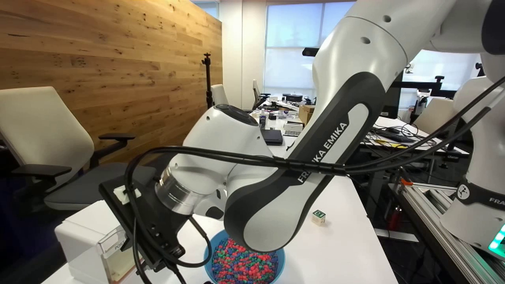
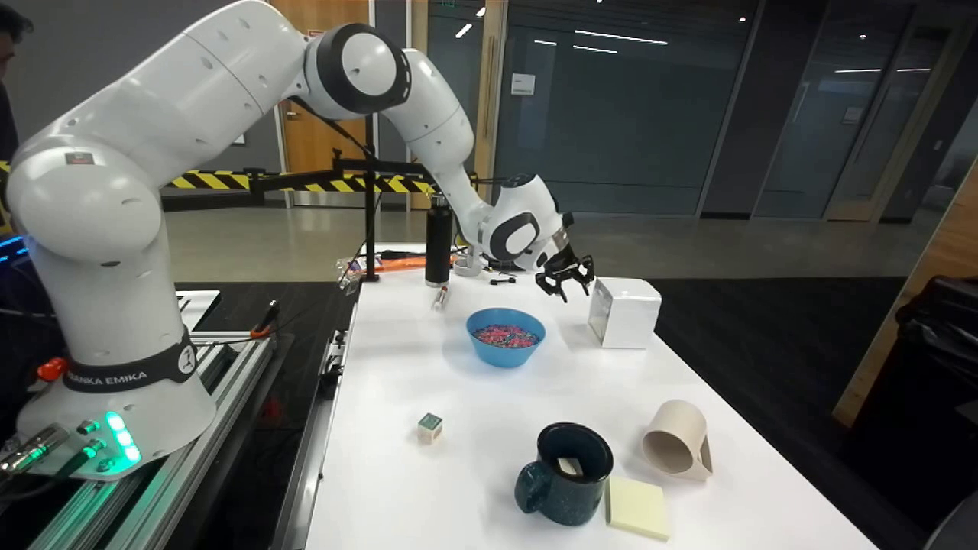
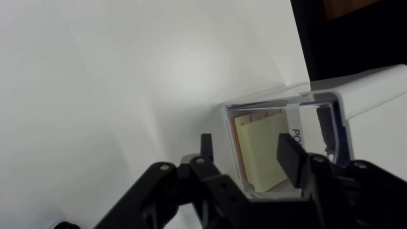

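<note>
A white dispenser box (image 2: pixel 628 315) stands near the table's edge in both exterior views. In the wrist view its clear-fronted opening shows a pad of yellow notes (image 3: pixel 267 152) inside, tilted against the wall. My gripper (image 3: pixel 245 151) is open, its fingers apart with nothing held between them. The left finger (image 3: pixel 206 144) appears over the white table beside the box, while the right one overlaps the box's opening. Whether that finger touches the box I cannot tell. From outside, the gripper (image 2: pixel 565 284) hangs tilted right beside the box, on its open-front side.
A blue bowl (image 2: pixel 504 357) of small coloured pieces stands close to the box. Further along the table are a lettered cube (image 2: pixel 429 428), a dark mug (image 2: pixel 569 489) with something inside, a tipped beige mug (image 2: pixel 680 431) and a yellow note pad (image 2: pixel 638 508). A black bottle (image 2: pixel 438 241) stands behind.
</note>
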`<move>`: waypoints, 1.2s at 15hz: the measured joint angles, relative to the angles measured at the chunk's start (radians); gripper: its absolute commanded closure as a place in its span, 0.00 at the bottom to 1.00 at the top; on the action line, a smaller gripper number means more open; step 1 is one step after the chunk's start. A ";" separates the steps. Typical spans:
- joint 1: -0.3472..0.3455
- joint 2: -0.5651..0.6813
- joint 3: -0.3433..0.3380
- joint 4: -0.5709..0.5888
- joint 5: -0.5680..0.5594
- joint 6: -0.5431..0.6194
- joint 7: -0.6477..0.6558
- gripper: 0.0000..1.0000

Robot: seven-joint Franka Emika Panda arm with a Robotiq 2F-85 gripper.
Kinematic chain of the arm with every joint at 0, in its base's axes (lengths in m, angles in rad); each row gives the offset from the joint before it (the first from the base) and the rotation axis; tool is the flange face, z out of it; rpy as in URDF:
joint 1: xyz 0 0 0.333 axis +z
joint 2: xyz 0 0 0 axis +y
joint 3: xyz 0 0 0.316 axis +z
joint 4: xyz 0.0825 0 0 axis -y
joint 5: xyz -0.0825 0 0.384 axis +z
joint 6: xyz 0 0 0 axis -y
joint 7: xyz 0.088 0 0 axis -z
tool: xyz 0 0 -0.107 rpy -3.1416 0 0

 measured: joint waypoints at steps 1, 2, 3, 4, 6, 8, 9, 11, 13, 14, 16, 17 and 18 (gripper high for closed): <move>0.000 0.003 0.001 0.000 0.000 0.000 0.000 0.31; -0.001 0.005 0.003 0.001 0.000 0.000 0.000 0.35; -0.001 0.007 0.003 0.001 0.000 0.000 0.000 0.34; -0.001 0.007 0.003 0.001 0.000 0.000 0.000 0.27; 0.004 0.006 -0.007 0.002 0.000 0.000 0.000 0.15; 0.017 0.005 -0.029 0.002 0.000 0.000 0.000 0.02; 0.028 0.005 -0.044 0.002 0.001 0.000 0.000 0.00; 0.049 0.005 -0.072 0.002 0.001 0.000 0.000 0.00; 0.069 0.005 -0.095 0.002 0.002 0.000 0.001 0.00; 0.078 0.005 -0.106 0.002 0.003 0.000 0.001 0.00; 0.095 0.005 -0.125 0.002 0.005 -0.001 0.001 0.00; 0.101 0.005 -0.131 0.002 0.006 -0.001 0.001 0.00; 0.106 0.005 -0.136 0.002 0.007 -0.001 0.001 0.00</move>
